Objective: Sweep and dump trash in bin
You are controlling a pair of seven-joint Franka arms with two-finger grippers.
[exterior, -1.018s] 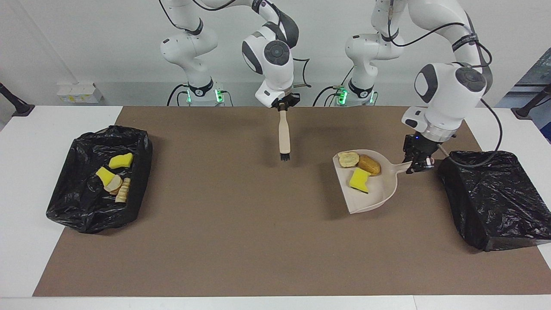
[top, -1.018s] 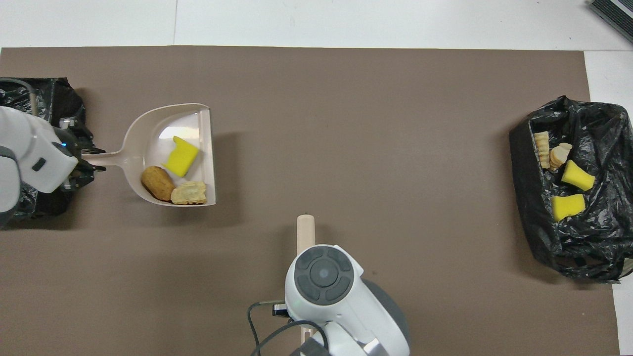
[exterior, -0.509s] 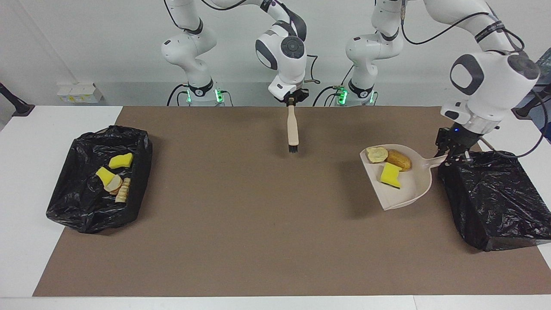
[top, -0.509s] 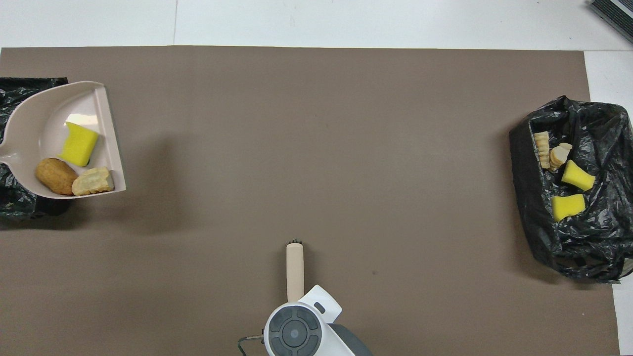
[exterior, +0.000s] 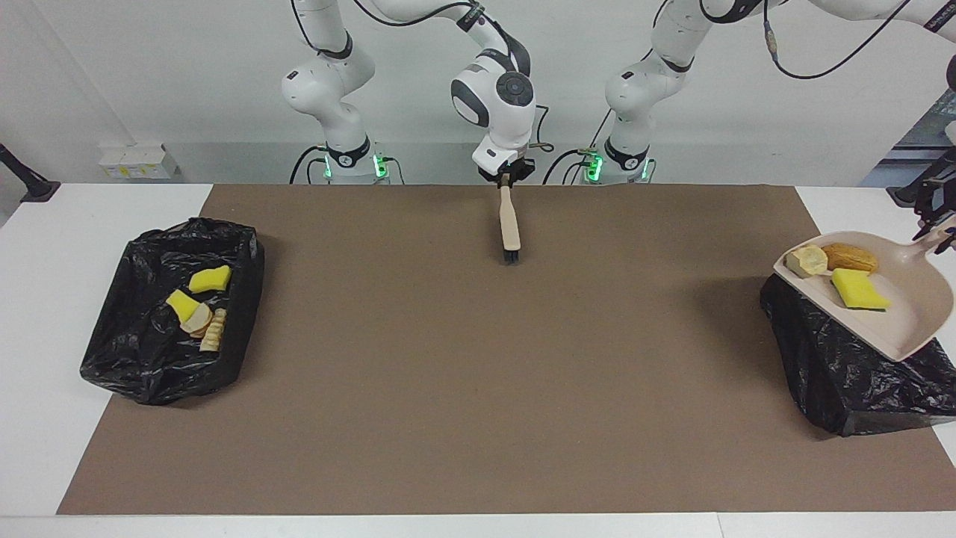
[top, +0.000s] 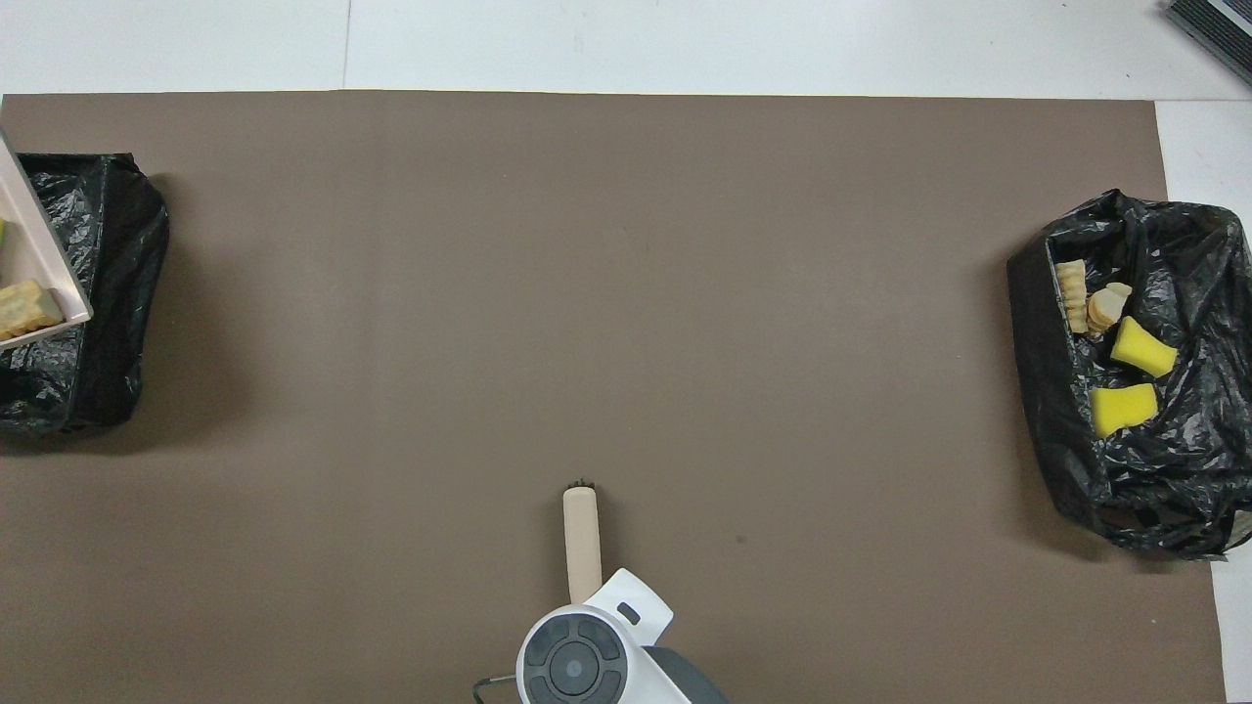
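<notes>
My left gripper (exterior: 939,228) is shut on the handle of the beige dustpan (exterior: 907,314) and holds it in the air over the black-lined bin (exterior: 844,373) at the left arm's end. In the pan lie three pieces of trash: a pale bread piece (exterior: 809,260), a brown bread piece (exterior: 849,258) and a yellow sponge chunk (exterior: 859,289). In the overhead view only the pan's edge (top: 44,264) and the pale piece (top: 24,308) show over that bin (top: 108,293). My right gripper (exterior: 508,178) is shut on the beige brush (exterior: 510,224), bristles hanging down over the mat; the brush also shows in the overhead view (top: 582,538).
A second black-lined bin (exterior: 134,359) at the right arm's end holds several scraps, yellow sponge (exterior: 209,279) and bread pieces (exterior: 214,330); it also shows in the overhead view (top: 1037,391). A brown mat (exterior: 448,388) covers the table.
My left gripper has lifted the loaded dustpan off the mat and carried it toward the left arm's end, over the bin. My right gripper has drawn the brush back toward the robots.
</notes>
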